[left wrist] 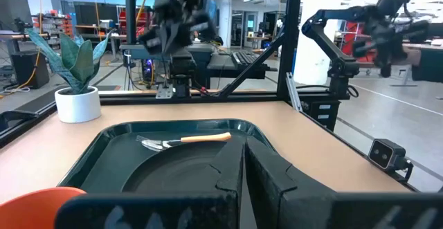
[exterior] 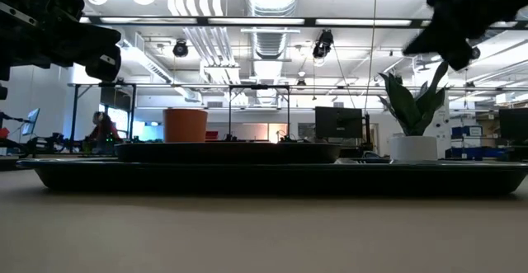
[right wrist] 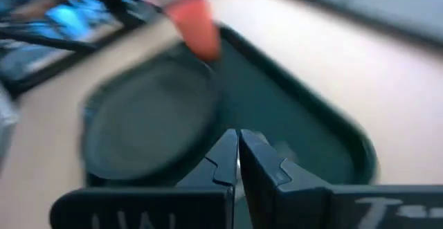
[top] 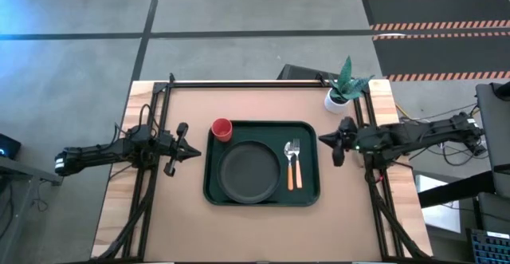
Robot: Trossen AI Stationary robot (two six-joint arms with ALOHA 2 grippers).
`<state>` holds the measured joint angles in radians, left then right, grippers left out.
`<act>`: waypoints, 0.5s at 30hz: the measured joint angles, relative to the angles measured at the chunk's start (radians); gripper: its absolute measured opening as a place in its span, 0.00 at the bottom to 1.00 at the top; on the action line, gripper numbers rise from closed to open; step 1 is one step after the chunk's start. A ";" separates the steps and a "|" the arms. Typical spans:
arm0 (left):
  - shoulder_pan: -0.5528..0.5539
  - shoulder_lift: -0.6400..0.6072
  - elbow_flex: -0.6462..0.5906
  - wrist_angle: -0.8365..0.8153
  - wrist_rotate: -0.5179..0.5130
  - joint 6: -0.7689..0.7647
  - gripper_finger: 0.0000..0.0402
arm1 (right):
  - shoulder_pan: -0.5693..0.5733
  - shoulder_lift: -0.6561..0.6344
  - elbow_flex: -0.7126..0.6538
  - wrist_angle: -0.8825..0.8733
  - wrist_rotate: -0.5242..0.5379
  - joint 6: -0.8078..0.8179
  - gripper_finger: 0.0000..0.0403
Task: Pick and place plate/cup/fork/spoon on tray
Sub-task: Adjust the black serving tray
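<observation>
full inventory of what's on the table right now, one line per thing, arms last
tray: 1, dark green, centre of the table
plate: 1, dark grey-black, on the tray, left of the cutlery
cup: 1, red, upright in the tray's far-left corner
fork: 1, silver tines and orange handle, on the tray right of the plate
spoon: 1, silver bowl and orange handle, alongside the fork on its left
potted plant: 1, green leaves in a white pot, far-right of the table, off the tray
table: 1, light tan top
left gripper: 1, dark, shut and empty, left of the tray
right gripper: 1, dark, shut and empty, right of the tray
</observation>
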<state>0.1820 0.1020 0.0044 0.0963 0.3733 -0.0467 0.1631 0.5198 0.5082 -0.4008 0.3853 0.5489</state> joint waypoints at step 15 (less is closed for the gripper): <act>0.000 0.005 0.000 0.043 0.040 -0.106 0.00 | 0.000 0.033 -0.033 -0.018 0.034 0.129 0.02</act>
<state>0.1818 0.1070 0.0046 0.1394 0.4131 -0.1524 0.1627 0.5526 0.4755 -0.4190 0.4197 0.6776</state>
